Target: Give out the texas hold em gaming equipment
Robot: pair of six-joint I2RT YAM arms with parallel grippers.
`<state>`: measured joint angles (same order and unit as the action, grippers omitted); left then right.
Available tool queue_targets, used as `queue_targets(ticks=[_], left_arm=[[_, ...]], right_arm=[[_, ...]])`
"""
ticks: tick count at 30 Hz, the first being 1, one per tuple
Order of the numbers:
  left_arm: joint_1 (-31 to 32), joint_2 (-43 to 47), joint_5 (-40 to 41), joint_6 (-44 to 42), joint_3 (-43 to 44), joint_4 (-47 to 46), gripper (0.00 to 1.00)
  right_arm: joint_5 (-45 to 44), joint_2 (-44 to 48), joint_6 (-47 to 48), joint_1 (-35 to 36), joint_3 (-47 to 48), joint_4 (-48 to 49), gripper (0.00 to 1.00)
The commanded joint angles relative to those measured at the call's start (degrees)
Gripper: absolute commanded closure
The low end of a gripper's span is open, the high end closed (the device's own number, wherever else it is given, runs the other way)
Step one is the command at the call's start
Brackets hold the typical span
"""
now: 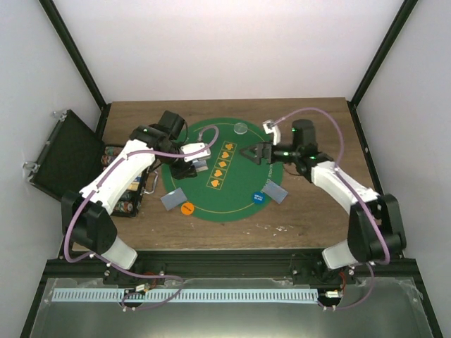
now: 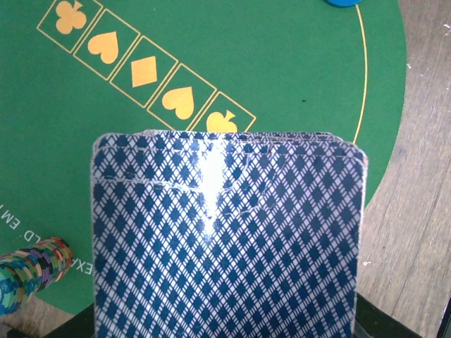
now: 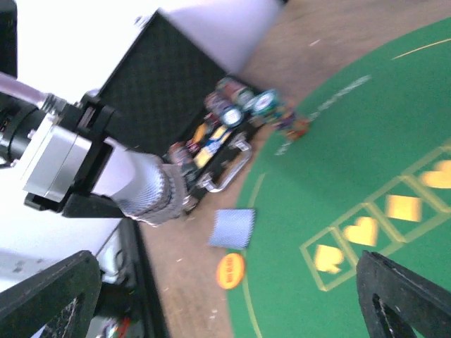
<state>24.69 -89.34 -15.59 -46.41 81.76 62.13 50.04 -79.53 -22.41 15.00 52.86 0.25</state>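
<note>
We see the left gripper [image 1: 192, 160] closed on a stack of cards [image 2: 225, 246], which it holds above the green mat [image 1: 232, 208]. The right gripper [image 1: 252, 153] is wide open and holds nothing. Some face-down cards [image 1: 276, 190] lie near it, beside the blue disc [image 1: 259, 199].

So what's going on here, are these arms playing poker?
Setting up a game, it seems. The left arm's fingers are shut on a deck of blue-backed cards over the green mat. The right arm's fingers are open and empty above the mat. One card pile lies by an orange disc, another by a blue disc, and a clear disc sits at the mat's far edge.
</note>
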Motion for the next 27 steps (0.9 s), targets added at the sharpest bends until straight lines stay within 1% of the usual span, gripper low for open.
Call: queue_targets(ticks=[1, 6, 10, 13, 16, 21, 27], left_arm=[[0.4, 0.3, -3.2, -1.0, 1.6, 2.2, 0.50], [0.4, 0.4, -3.4, -0.7, 1.6, 2.6, 0.50], [0.4, 0.2, -3.9, -0.6, 2.0, 2.6, 0.50], [0.4, 0.0, -4.4, -0.5, 2.4, 2.6, 0.51], [0.4, -0.5, -4.5, -0.3, 2.9, 2.5, 0.51], [0.4, -0.9, -4.3, 0.0, 3.1, 2.0, 0.51], [0.4, -1.3, -3.6, 0.3, 3.2, 1.0, 0.51]], right_arm=[[13.3, -9.6, -1.2, 6.0, 7.5, 6.8, 0.00], [16.7, -20.6, -1.2, 11.5, 16.9, 7.3, 0.00], [18.6, -26.8, -3.3, 13.2, 21.3, 9.4, 0.02], [20.0, -29.9, -4.3, 14.0, 23.6, 10.8, 0.04], [20.5, -32.2, -3.1, 15.1, 26.5, 9.4, 0.05], [21.2, -34.8, -2.6, 16.2, 28.4, 8.5, 0.06], [19.3, -36.7, 0.9, 17.7, 31.3, 4.1, 0.06]])
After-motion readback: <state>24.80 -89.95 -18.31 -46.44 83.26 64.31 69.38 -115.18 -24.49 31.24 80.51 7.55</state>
